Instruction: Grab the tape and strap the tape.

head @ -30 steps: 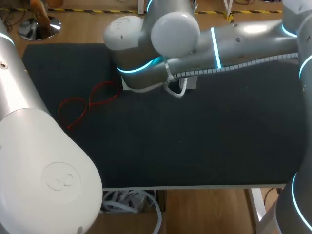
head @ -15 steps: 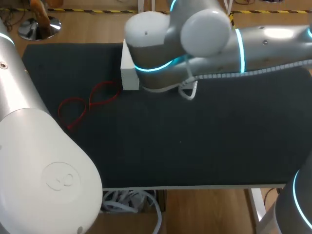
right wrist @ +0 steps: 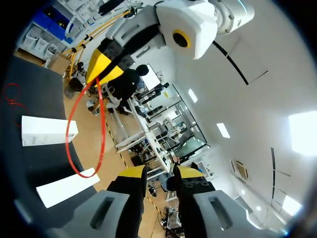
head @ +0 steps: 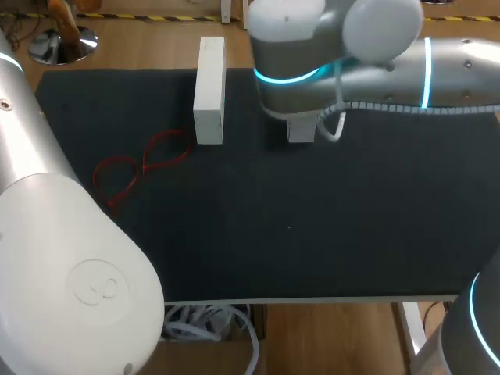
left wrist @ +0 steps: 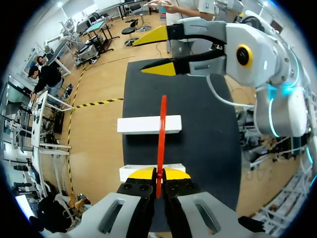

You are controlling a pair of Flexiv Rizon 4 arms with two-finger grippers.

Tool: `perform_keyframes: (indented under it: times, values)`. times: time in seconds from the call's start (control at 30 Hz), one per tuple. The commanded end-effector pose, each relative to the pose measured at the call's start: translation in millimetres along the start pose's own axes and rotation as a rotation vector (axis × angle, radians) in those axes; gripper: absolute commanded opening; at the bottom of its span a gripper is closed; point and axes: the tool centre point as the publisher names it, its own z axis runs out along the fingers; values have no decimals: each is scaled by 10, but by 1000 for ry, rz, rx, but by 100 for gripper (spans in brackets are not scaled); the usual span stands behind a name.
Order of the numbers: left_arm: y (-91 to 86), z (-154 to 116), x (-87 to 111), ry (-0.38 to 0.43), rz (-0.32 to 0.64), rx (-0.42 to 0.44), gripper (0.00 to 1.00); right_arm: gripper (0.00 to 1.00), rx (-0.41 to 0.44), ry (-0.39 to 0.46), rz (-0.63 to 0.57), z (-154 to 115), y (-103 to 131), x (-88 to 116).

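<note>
Two white boxes lie on the black mat (head: pixel 312 219): one long box (head: pixel 208 90) (left wrist: pixel 148 124) (right wrist: pixel 47 131) at the back, and a second box (head: pixel 301 129) (left wrist: pixel 130 172) (right wrist: pixel 67 187) partly under my right arm (head: pixel 375 55). My left gripper (left wrist: pixel 158 174) (right wrist: pixel 101 67) is shut on a red loop of strap (left wrist: pixel 161 139) (right wrist: pixel 81 134), held up above the boxes. My right gripper (right wrist: pixel 159 173) (left wrist: pixel 163 49) faces it from the other side, with the fingers apart and nothing between them. Both grippers are hidden in the head view.
Another red strap (head: pixel 144 164) (right wrist: pixel 12 94) lies curled on the mat to the left of the long box. My left arm (head: pixel 70 266) fills the near left corner of the head view.
My right arm has swung to the right and back, uncovering the long white box. The left gripper keeps its hold on the red loop.
</note>
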Motion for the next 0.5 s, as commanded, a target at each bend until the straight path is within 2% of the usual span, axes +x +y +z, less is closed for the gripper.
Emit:
perform_keyframes:
  times: [0.03, 0.1, 0.13, 0.17, 0.5]
  values:
    - [-4, -12, -2, 2, 0, -4, 0, 23, -40, 56, 1, 43, -73, -60]
    - [-4, -12, -2, 2, 0, -4, 0, 30, -61, 75, -4, 58, -78, -44]
    - [-4, -12, -2, 2, 0, -4, 0, 47, -75, 90, 12, 66, -70, -35]
    - [-4, -12, -2, 2, 0, -4, 0, 100, -75, 103, 33, 71, -66, -30]
    - [-4, -12, -2, 2, 0, -4, 0, 100, -75, 103, 33, 71, -66, -30]
